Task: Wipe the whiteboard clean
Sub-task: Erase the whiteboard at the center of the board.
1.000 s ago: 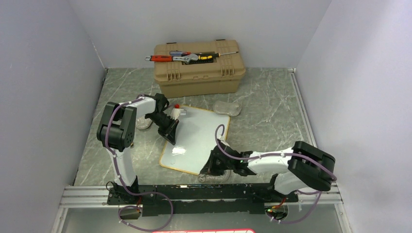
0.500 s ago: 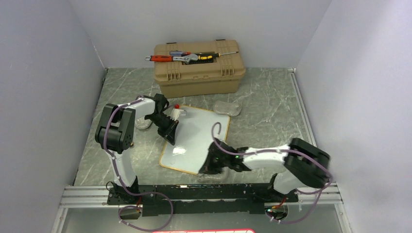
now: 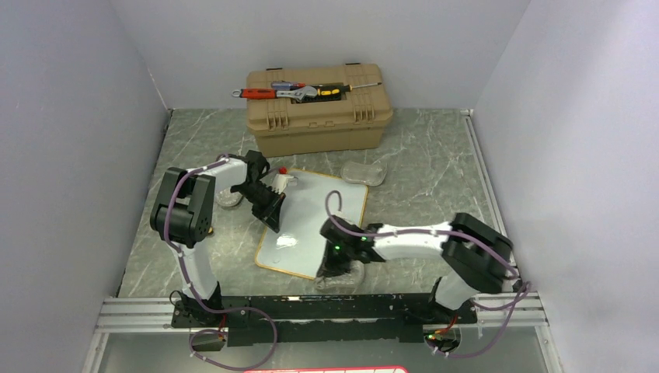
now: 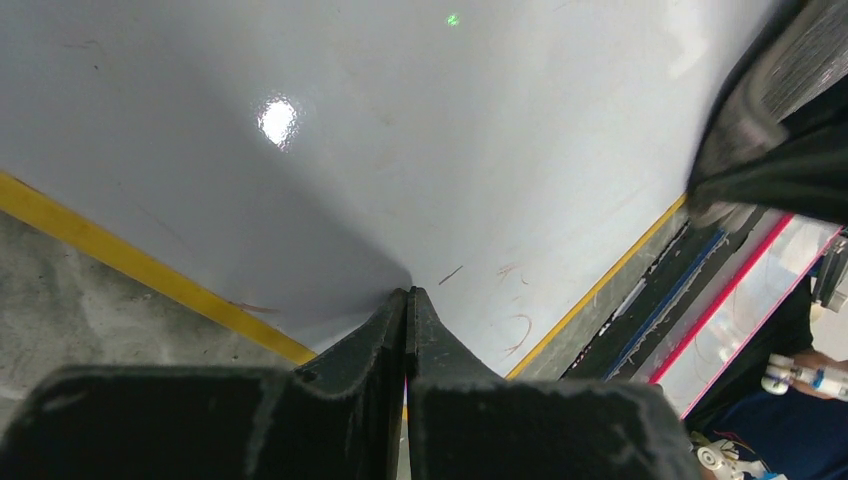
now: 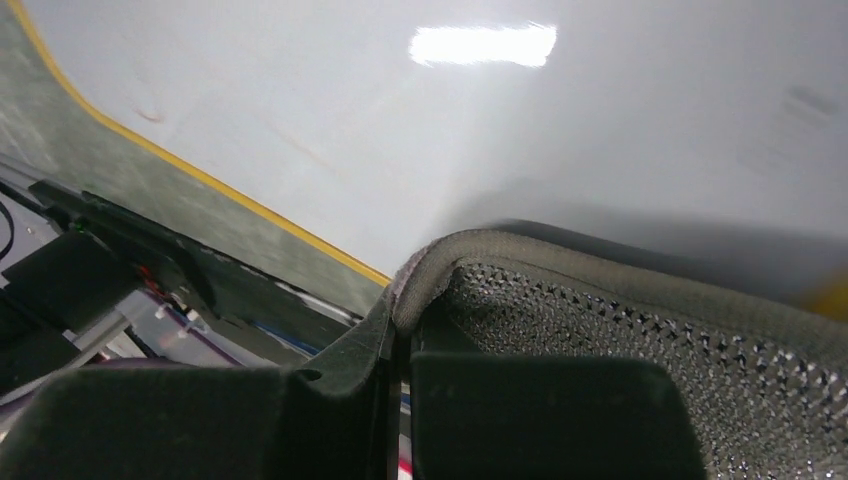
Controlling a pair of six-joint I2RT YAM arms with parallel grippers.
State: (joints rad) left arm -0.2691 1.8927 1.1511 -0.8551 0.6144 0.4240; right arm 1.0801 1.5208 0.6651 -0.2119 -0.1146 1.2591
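The whiteboard (image 3: pixel 315 217) lies flat in the middle of the table, white with a thin yellow rim. My left gripper (image 3: pixel 273 224) is shut and empty, its tips pressed on the board near its left rim, as the left wrist view (image 4: pixel 408 295) shows. Faint brown marks (image 4: pixel 515 330) remain on the board near that corner. My right gripper (image 3: pixel 336 266) is at the board's near edge, shut on a dark grey mesh cloth (image 5: pixel 620 320) that lies against the white surface. The cloth also shows in the left wrist view (image 4: pixel 770 110).
A tan toolbox (image 3: pixel 315 116) with hand tools (image 3: pixel 295 92) on its lid stands at the back. A clear plastic piece (image 3: pixel 363 172) lies right of the board, another (image 3: pixel 228 198) left of it. A red-capped marker (image 3: pixel 284 177) rests at the board's far corner. The metal rail (image 3: pixel 311 307) runs along the front.
My right arm has swept left along the board's near edge with the cloth. The left arm has stayed in place on the board.
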